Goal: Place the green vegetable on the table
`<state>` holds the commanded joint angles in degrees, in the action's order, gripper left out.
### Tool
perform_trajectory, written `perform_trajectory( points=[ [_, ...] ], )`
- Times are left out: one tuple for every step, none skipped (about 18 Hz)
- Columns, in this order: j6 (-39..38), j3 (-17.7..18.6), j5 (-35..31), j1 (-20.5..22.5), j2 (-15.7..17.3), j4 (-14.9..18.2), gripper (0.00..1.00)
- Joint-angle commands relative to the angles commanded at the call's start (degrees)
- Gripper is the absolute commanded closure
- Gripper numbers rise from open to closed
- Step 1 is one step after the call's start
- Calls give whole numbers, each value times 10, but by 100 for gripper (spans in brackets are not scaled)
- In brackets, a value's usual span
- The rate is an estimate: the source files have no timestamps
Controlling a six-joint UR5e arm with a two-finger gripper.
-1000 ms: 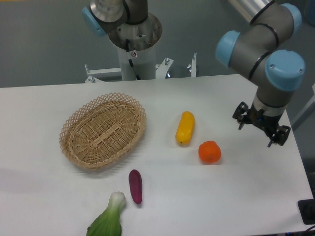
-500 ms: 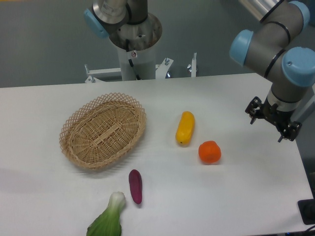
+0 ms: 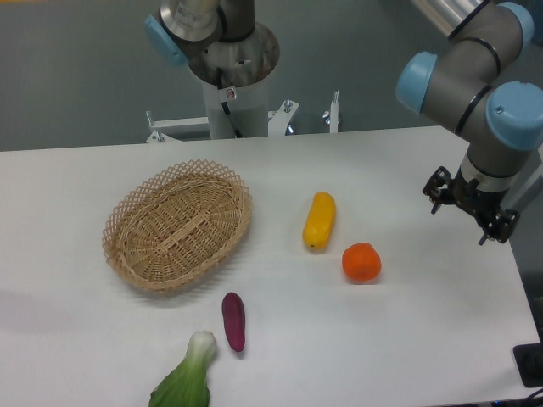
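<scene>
Bok choy (image 3: pixel 187 381) lies flat on the bench (image 3: pixel 76 356) at the front edge, beside the eggplant (image 3: pixel 233 321); the gripper (image 3: pixel 472 214) is over at the far right and now holds still, fingers (image 3: pixel 440 190) spread and empty

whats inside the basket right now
Nothing: the basket shows only its bare woven floor. The green vegetable, eggplant, yellow vegetable and orange all lie outside it on the table. The near wall hides a thin strip of floor.
</scene>
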<state>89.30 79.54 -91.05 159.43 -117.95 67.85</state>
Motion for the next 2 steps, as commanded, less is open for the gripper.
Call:
perform_trajectory(
  points=[
    [0,0,0,0,0,0,0],
    [-1,0,0,-1,0,0,0]
  ],
)
